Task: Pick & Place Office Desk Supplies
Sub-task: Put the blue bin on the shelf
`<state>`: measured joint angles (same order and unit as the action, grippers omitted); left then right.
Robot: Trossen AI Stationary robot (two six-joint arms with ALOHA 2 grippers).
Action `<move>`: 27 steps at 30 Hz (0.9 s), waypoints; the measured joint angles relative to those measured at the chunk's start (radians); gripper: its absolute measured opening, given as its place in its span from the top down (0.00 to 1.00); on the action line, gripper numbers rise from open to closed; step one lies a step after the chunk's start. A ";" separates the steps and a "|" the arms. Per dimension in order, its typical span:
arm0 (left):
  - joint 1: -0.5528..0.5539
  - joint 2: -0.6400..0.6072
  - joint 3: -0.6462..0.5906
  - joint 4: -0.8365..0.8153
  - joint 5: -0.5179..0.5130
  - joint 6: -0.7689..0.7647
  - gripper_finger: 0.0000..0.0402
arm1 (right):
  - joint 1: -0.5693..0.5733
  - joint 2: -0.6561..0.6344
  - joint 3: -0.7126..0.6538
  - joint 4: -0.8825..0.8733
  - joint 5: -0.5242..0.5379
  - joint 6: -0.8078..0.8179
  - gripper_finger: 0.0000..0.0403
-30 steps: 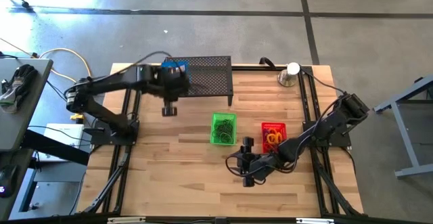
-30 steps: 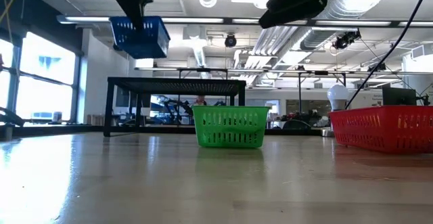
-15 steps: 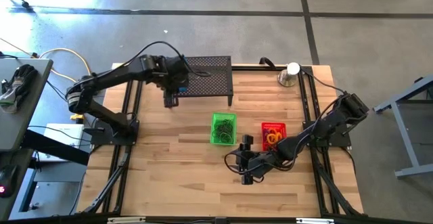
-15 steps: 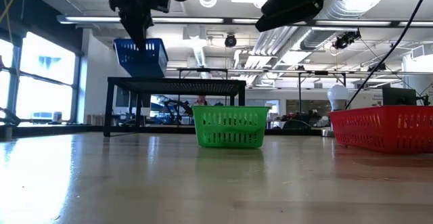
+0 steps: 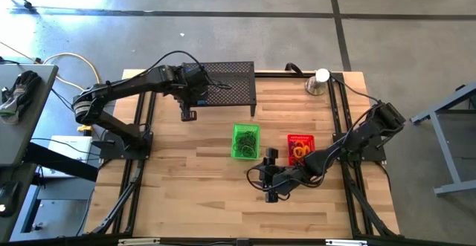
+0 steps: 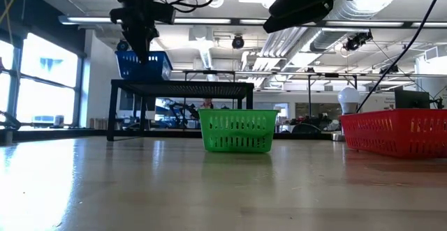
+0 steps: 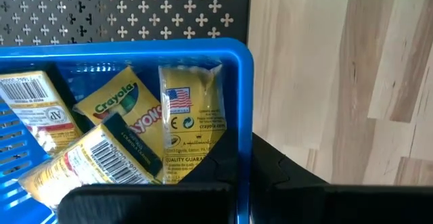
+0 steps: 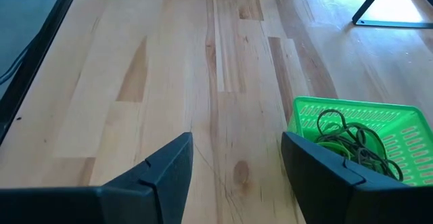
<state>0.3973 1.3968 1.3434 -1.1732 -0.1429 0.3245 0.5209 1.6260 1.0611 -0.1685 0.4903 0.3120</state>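
Observation:
My left gripper (image 6: pixel 142 48) is shut on a blue plastic basket (image 6: pixel 144 66) that holds yellow crayon boxes (image 7: pixel 193 129). The basket is low over the left end of the black perforated shelf (image 5: pixel 227 82) at the table's far side; whether its bottom touches the shelf does not show. My right gripper (image 5: pixel 270 176) stands open near the table's middle front, nothing between its fingers, just on the near side of the green basket (image 8: pixel 358 136), which holds green loops (image 8: pixel 342 139). My left gripper holds the blue basket by the rim of one short side wall (image 7: pixel 242 126), one finger inside the basket and one outside. The fingers come steeply from above. The basket hangs below them, nearly level, open side up.
A red basket (image 5: pixel 300 148) with orange loops stands right of the green basket (image 5: pixel 245 140). A silver cup with a white ball (image 5: pixel 320 82) stands at the far right. Bare wood lies at the table's left and near side.
My left gripper has come down and gone toward the table's far edge with the blue basket, which has sunk from well above the black shelf to just over its top. My right gripper has kept still.

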 joint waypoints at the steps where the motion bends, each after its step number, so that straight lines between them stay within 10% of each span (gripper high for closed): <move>1: 0.000 0.000 0.000 0.000 0.000 0.000 1.00 | 0.000 0.000 0.000 0.000 0.000 0.001 0.47; 27: -0.001 0.000 0.000 0.034 -0.012 -0.068 0.90 | 0.000 0.000 0.000 0.000 -0.001 0.004 0.47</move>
<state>0.3962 1.3968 1.3434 -1.1391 -0.1552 0.2565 0.5209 1.6260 1.0611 -0.1688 0.4893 0.3164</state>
